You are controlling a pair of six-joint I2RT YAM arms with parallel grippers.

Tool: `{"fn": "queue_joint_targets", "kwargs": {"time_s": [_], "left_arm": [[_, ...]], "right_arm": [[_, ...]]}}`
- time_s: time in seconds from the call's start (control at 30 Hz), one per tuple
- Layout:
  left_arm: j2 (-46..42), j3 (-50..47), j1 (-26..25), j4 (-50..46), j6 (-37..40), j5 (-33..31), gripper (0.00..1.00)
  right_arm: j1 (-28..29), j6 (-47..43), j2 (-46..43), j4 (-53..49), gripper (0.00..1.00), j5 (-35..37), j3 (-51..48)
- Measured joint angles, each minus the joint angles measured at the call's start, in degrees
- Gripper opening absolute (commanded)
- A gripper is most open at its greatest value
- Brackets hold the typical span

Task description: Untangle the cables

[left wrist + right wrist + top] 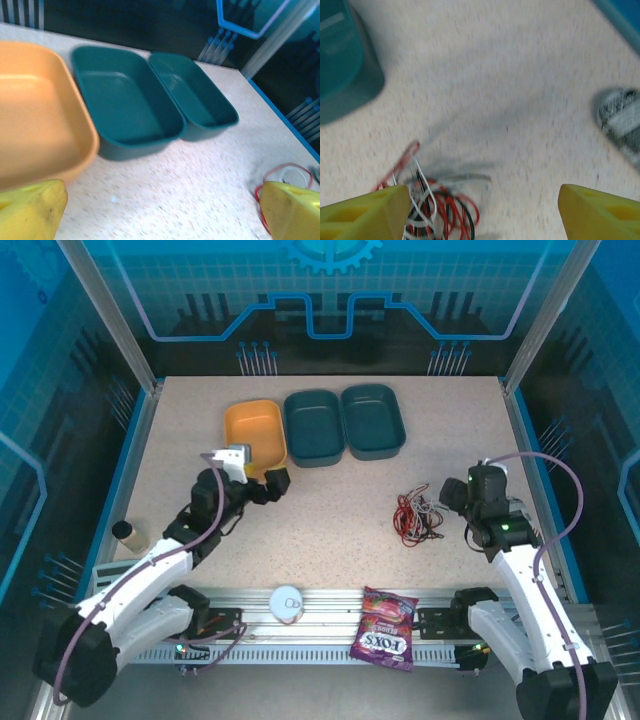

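The step in hand looks like the first approach to the tangle; no strand is separated yet. At the left, the left gripper hangs by the near edge of the orange tub, its yellow fingers spread wide with nothing between them, well apart from the work. Right of the orange tub stand two teal tubs, side by side and touching. Further right the cables lie in one loose heap on the table, red, black and white strands looped through each other. Just beside them is the right gripper, its jaws apart over bare table, with the heap at the inner edge of one finger and nothing pinched.

The next move probably calls for shifting the right gripper onto a single outlying red loop and bringing the left arm across to pin the rest, then drawing the strands apart gently.

The tabletop is flat, speckled beige and matt. An aluminium rail along its near edge carries a Fox's sweets bag. Blue translucent panels printed with a grid and a gear enclose the cell.
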Motion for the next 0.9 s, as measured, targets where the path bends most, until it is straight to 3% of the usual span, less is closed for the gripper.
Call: {"fn": "queue_joint_targets", "kwargs": {"time_s": [0.2, 0.33, 0.63, 0.9], "left_arm": [[9.4, 0.1, -8.0, 3.0, -3.1, -2.4, 0.99], [13.5, 1.0, -8.3, 4.2, -4.0, -2.3, 0.99], [14.1, 3.5, -8.3, 7.0, -4.2, -2.3, 0.99], [16.5, 4.2, -8.3, 8.8, -4.6, -1.4, 0.97]], "right_arm": [[2.5, 2.6, 2.8, -4.8, 0.78, -6.5, 0.0], [3.5, 3.5, 7.5, -3.1, 0.74, -10.4, -0.9], [6.3, 4.9, 17.6, 4.5, 0.62, -16.5, -3.5], [13.3, 4.9, 25.7, 8.5, 0.34, -17.9, -2.4]]}}
